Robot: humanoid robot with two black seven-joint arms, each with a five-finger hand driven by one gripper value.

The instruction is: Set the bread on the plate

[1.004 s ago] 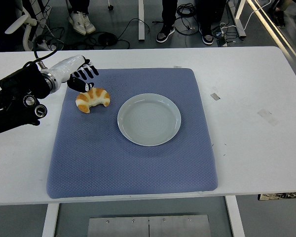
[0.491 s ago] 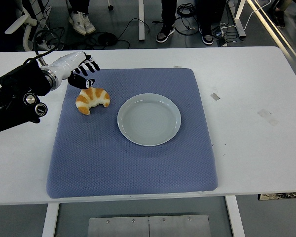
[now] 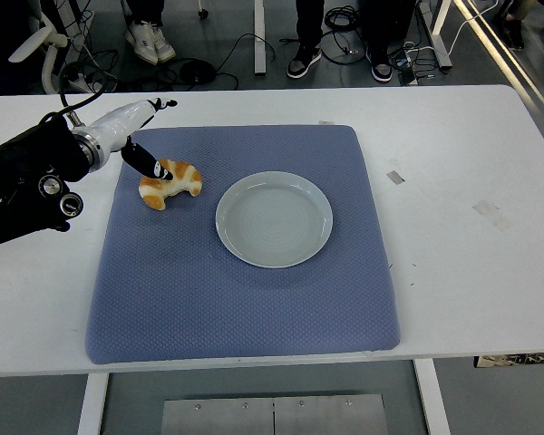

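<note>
A golden croissant [image 3: 172,180] lies on the blue mat [image 3: 245,299], at its far left. A pale round plate [image 3: 274,218] sits on the mat just right of the croissant and holds nothing. My left hand [image 3: 154,136] comes in from the left edge and hovers over the croissant's far left side. Its fingers [image 3: 160,105] are spread and point right, behind the bread. The black thumb [image 3: 148,162] reaches down and touches or nearly touches the croissant's left end. The hand holds nothing. My right arm is out of view.
The mat lies in the middle of the white table [image 3: 471,154]. Small tape marks [image 3: 395,176] sit on the table to the right. People's legs and shoes [image 3: 304,59], cables and a chair base show on the floor beyond the far edge.
My left hand has opened. The fingers lifted and swung away behind the croissant, and the thumb came down onto its left end. The croissant has not moved.
</note>
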